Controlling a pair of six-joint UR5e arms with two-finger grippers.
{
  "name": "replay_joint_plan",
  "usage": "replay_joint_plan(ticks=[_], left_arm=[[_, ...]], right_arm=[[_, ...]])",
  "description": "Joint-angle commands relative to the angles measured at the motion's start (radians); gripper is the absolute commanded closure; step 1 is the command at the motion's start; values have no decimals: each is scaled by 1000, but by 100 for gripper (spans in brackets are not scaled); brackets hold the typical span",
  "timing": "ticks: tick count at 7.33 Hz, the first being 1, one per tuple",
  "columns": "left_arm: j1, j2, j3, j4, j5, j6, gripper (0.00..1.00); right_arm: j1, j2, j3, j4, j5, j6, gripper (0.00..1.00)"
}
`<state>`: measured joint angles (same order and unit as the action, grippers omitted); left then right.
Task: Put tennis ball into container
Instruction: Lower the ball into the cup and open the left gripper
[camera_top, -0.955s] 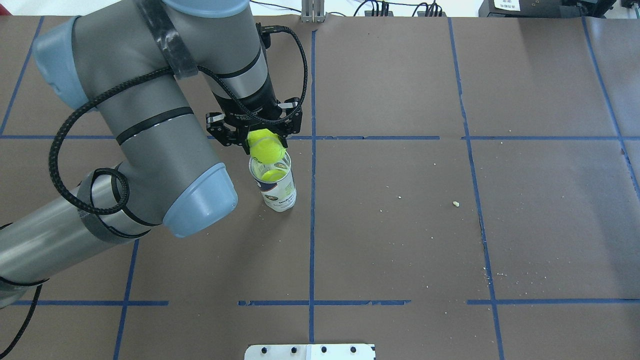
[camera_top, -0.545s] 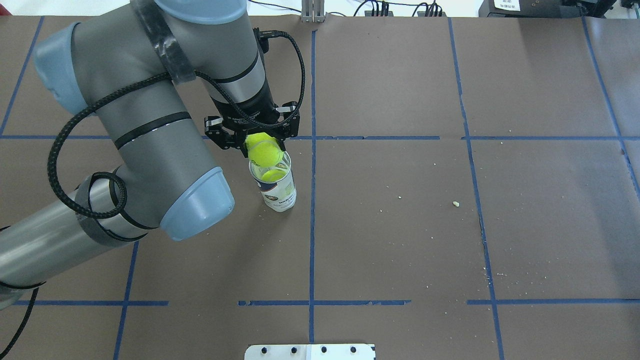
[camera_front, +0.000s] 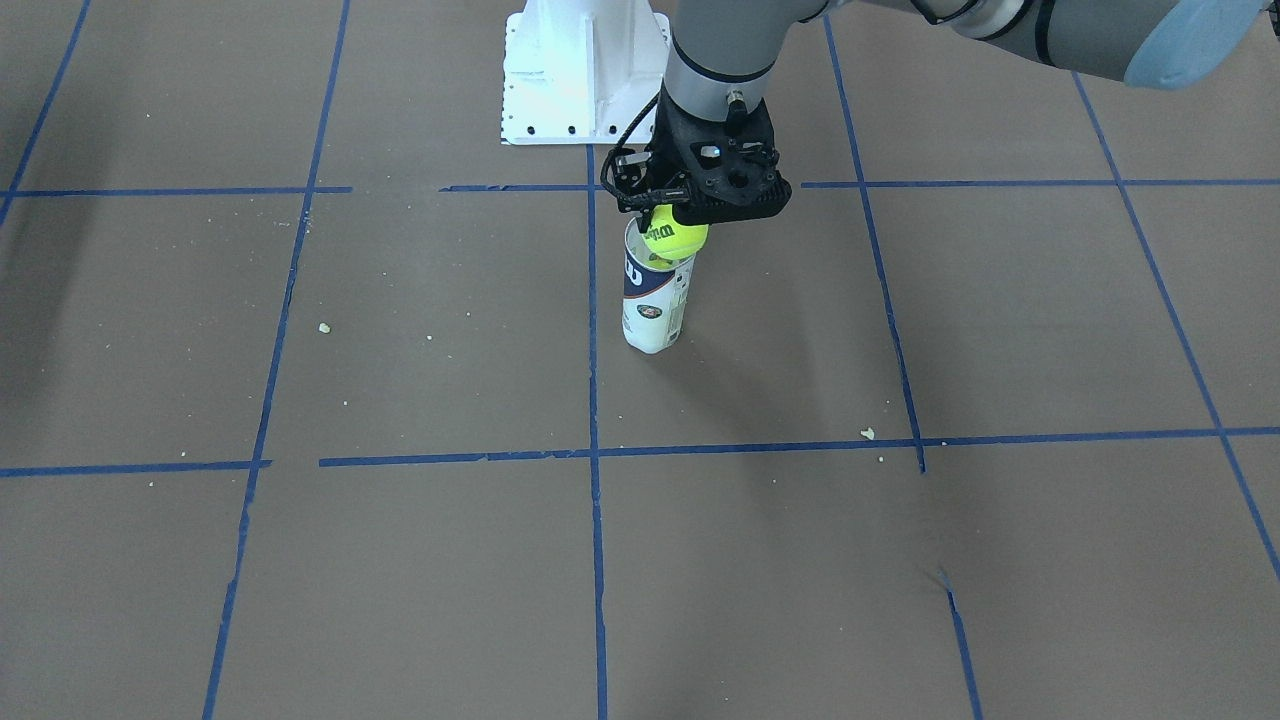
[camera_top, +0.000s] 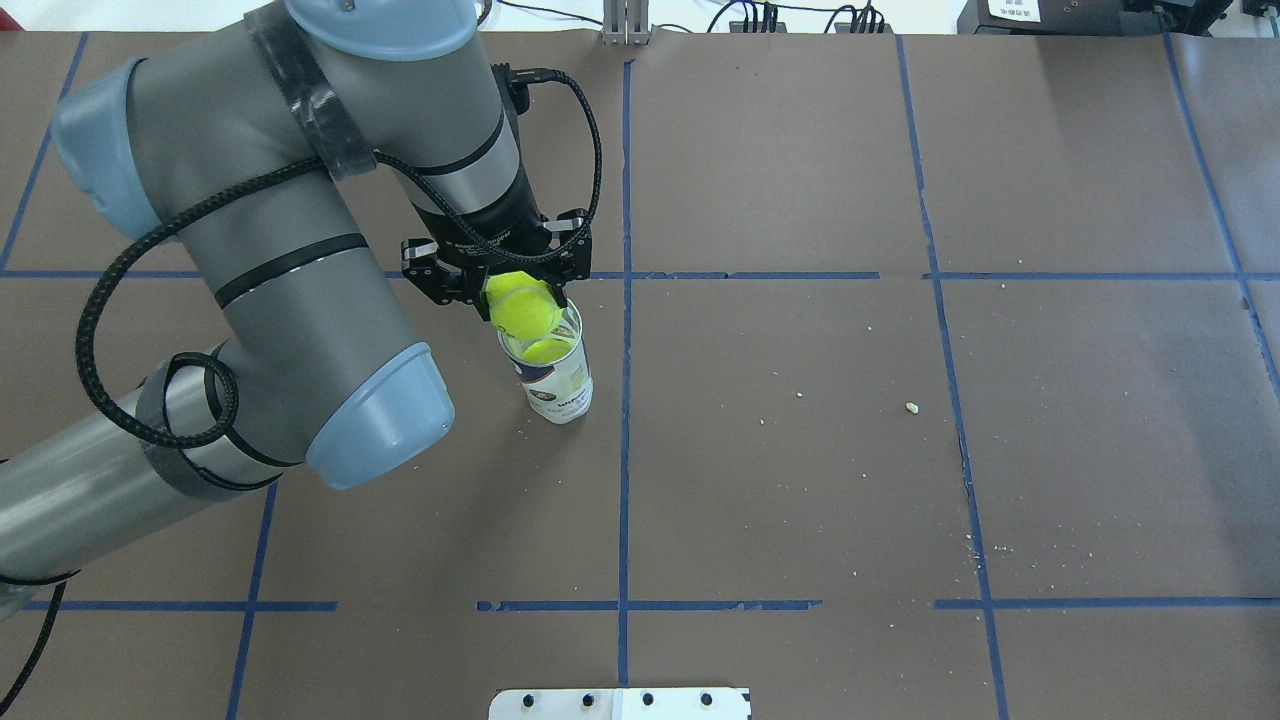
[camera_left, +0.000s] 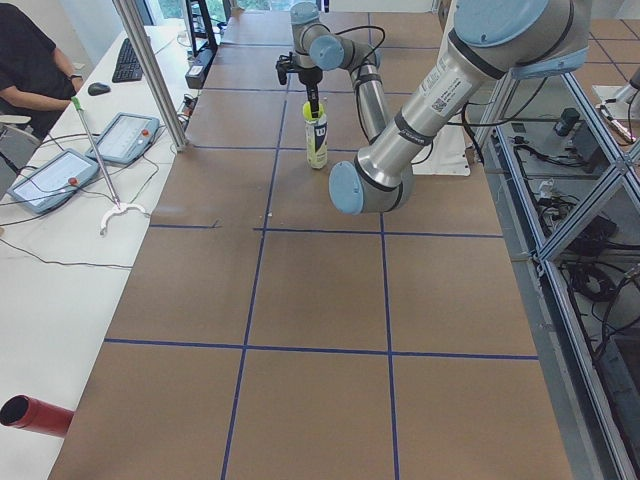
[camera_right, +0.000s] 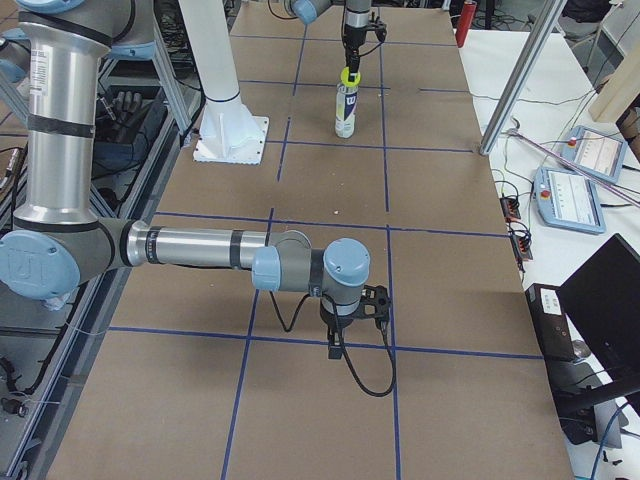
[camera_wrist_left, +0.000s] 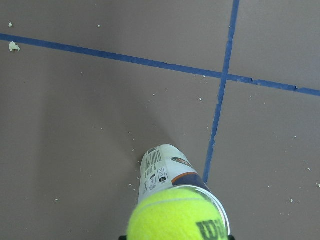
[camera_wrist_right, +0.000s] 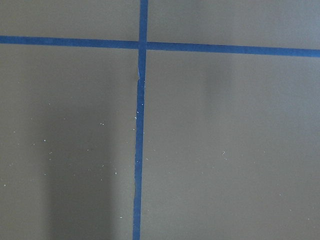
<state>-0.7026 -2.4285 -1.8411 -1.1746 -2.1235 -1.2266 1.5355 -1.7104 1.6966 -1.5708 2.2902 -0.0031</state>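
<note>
The clear container (camera_top: 558, 385) with a navy-and-white label stands upright on the brown table, with one yellow-green ball (camera_top: 545, 350) showing inside it. My left gripper (camera_top: 521, 298) is starting to open around the tennis ball (camera_top: 523, 308) and holds it right over the tube's mouth. From the front, this ball (camera_front: 673, 236) with its black logo sits at the rim of the container (camera_front: 655, 300). In the left wrist view the ball (camera_wrist_left: 177, 217) covers the opening of the container (camera_wrist_left: 160, 167). My right gripper (camera_right: 338, 345) points down at the table far from the tube; I cannot tell its state.
A white pedestal base (camera_front: 580, 80) stands behind the tube on the robot's side. Small crumbs (camera_top: 911, 407) lie on the brown paper, which is marked by blue tape lines. An operator (camera_left: 30, 60) sits at the side desk, and a red cylinder (camera_left: 35, 415) lies at its near end.
My left gripper has shifted a little to the left with the ball still held. The container has not moved.
</note>
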Motion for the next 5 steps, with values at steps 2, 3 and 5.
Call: replay_joint_plan(ticks=[2, 3, 5], left_arm=[[2, -6, -3, -3, -1, -2, 4], [2, -6, -3, -5, -1, -4, 0], [2, -4, -3, -5, -1, -2, 0]], right_arm=[[0, 0, 0, 0, 0, 0, 0], [0, 0, 0, 0, 0, 0, 0], [0, 0, 0, 0, 0, 0, 0]])
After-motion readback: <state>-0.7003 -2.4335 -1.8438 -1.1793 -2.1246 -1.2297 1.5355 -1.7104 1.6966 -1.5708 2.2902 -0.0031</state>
